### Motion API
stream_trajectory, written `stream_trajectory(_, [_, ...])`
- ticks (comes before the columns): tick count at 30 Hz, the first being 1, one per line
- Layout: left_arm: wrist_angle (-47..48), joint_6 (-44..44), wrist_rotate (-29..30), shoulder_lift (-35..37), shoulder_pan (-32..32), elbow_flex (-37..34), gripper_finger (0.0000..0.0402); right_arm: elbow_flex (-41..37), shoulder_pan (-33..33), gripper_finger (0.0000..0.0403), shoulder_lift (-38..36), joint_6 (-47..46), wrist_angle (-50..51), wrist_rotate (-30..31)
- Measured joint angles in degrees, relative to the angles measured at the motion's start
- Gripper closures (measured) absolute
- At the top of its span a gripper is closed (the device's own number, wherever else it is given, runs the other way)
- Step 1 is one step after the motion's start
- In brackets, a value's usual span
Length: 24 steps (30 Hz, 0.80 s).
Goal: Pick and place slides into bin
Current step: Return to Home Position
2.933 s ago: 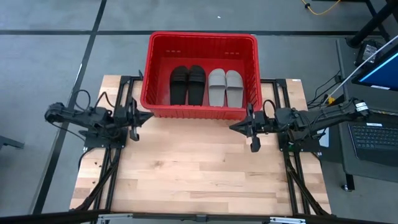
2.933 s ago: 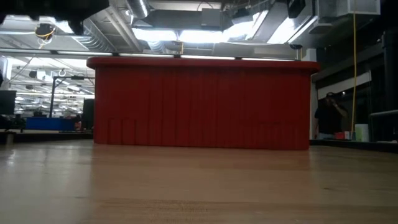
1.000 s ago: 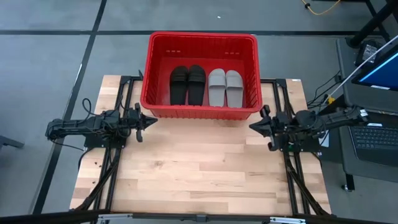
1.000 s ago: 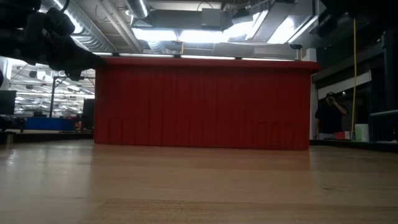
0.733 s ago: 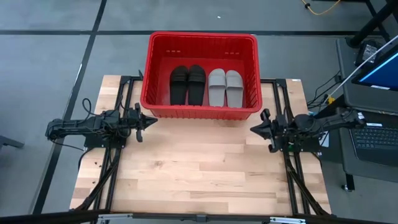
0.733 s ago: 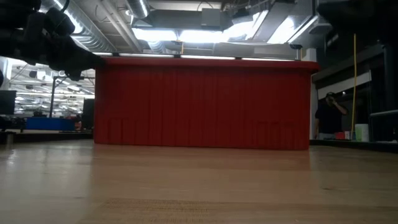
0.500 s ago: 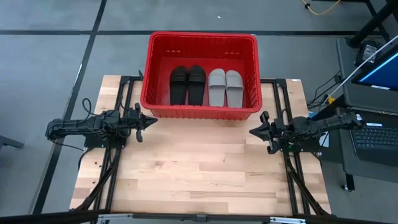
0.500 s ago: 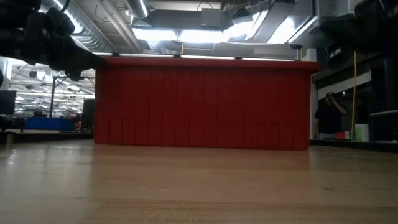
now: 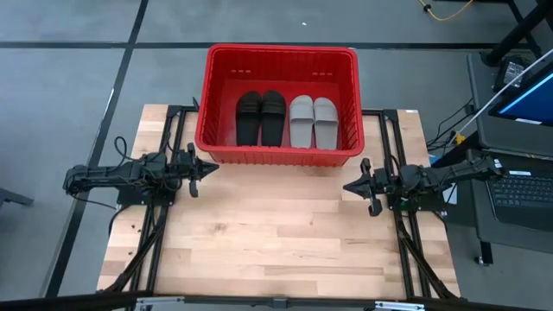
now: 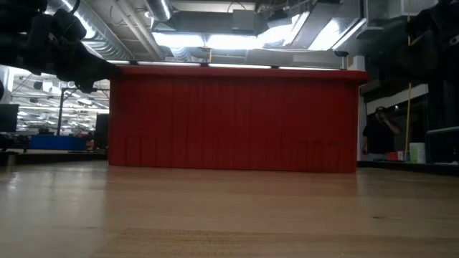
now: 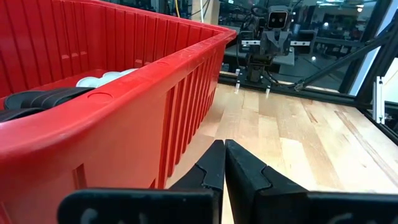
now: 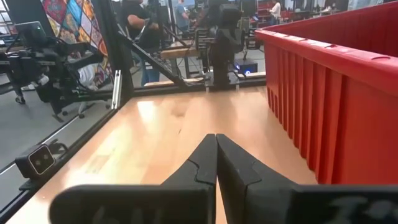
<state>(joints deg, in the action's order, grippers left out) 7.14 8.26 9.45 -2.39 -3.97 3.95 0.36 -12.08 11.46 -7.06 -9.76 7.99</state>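
The red bin [image 9: 279, 104] stands at the table's far middle. Inside it lie two black slides [image 9: 261, 117] on the left and two light grey slides [image 9: 313, 120] on the right, side by side on the bin's floor. My left gripper [image 9: 207, 168] is shut and empty at the bin's near left corner. My right gripper [image 9: 350, 186] is shut and empty at the bin's near right corner. The left wrist view shows the bin's wall [image 11: 112, 118] with black and grey slides inside. The right wrist view shows the bin's wall [image 12: 336, 93].
Bare wooden table [image 9: 276, 233] lies in front of the bin between the arms. A laptop [image 9: 523, 186] sits off the table's right side. A person [image 10: 376, 136] stands in the room beyond the table.
My right arm has drawn back toward the table's right edge and moved slightly toward the near edge, fingers kept shut. My left arm has moved down earlier and now stays still. The slides lie still in the bin.
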Motion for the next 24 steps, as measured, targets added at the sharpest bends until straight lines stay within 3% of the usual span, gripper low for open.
stream_trajectory(10, [0.00, 0.00, 0.00, 0.00, 0.00, 0.00, 0.0393, 0.02, -0.16, 0.0391, -0.33, 1.86, -0.06, 0.00])
stream_trajectory(18, [0.00, -0.01, 0.00, 0.00, 0.00, 0.00, 0.0397, 0.02, -0.15, 0.0391, -11.11, 5.84, 7.18, -0.12])
stream_trajectory(24, [0.01, 0.01, 0.00, 0.00, 0.00, 0.00, 0.0394, 0.07, 0.17, 0.0391, -11.37, 2.52, 6.35, -0.53])
